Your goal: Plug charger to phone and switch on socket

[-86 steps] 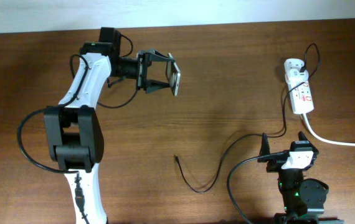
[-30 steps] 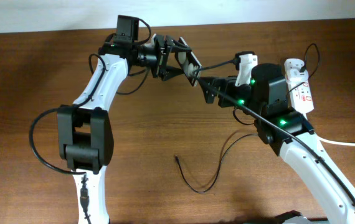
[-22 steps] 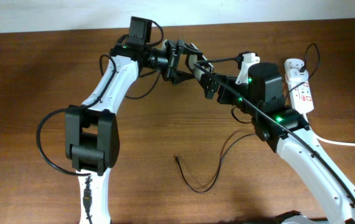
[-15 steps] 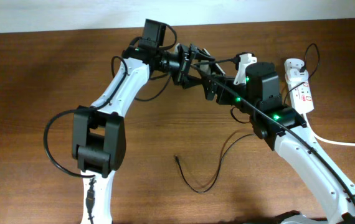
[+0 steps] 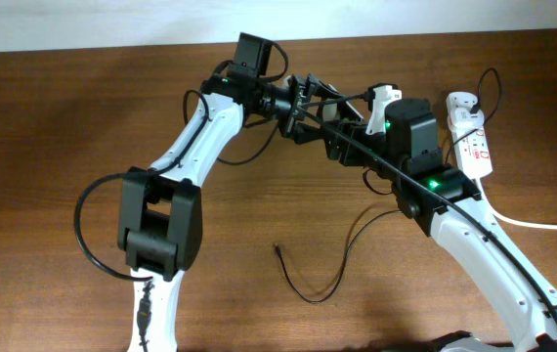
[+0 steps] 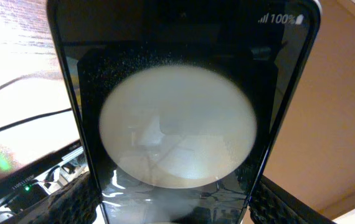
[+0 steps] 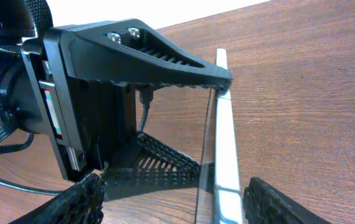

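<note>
My left gripper (image 5: 307, 103) is shut on the phone (image 5: 318, 95) and holds it in the air over the far middle of the table. In the left wrist view the phone (image 6: 177, 124) fills the frame, glossy black with a large white round spot, held between the fingers (image 6: 174, 208). My right gripper (image 5: 337, 137) is open, and its fingers (image 7: 174, 202) flank the phone's thin edge (image 7: 222, 143). The charger cable (image 5: 318, 293) lies on the table with its tip (image 5: 277, 248) loose. The socket (image 5: 474, 147) lies at the far right.
A white plug adapter (image 5: 461, 102) sits at the socket's far end. The thick white cord (image 5: 533, 223) runs off to the right. The left gripper's black finger (image 7: 140, 50) reaches across the right wrist view. The table is brown wood.
My right arm rose from its rest pose and reached up to the phone. My left arm carried the phone to the right, and the two grippers have met.
</note>
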`<state>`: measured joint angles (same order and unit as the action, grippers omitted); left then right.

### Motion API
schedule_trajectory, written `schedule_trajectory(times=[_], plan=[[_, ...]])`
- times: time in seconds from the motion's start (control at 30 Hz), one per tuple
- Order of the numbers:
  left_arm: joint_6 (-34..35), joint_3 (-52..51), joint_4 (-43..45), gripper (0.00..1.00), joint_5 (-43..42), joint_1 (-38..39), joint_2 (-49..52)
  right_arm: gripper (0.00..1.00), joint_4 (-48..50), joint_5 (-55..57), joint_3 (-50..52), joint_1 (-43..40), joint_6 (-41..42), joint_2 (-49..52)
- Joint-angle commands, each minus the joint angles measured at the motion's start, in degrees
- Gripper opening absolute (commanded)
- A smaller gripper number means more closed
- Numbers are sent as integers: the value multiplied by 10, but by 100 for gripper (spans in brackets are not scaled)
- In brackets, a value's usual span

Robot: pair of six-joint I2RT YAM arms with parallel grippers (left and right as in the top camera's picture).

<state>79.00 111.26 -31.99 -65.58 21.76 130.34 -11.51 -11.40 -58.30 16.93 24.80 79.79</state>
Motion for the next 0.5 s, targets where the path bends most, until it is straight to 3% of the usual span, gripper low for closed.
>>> schedule_trajectory(times=[0.0, 0.1, 0.33, 0.47], plan=[[12, 15, 2, 0, -36, 6, 1, 74, 2, 16, -11, 4, -6, 3], [12, 15, 2, 0, -41, 6, 1, 74, 2, 16, -11, 4, -6, 3], [11, 15, 2, 0, -41, 13, 1, 62, 2, 16, -11, 4, -6, 3], [11, 15, 2, 0, -41, 15, 1, 46, -7, 16, -11, 4, -6, 3]])
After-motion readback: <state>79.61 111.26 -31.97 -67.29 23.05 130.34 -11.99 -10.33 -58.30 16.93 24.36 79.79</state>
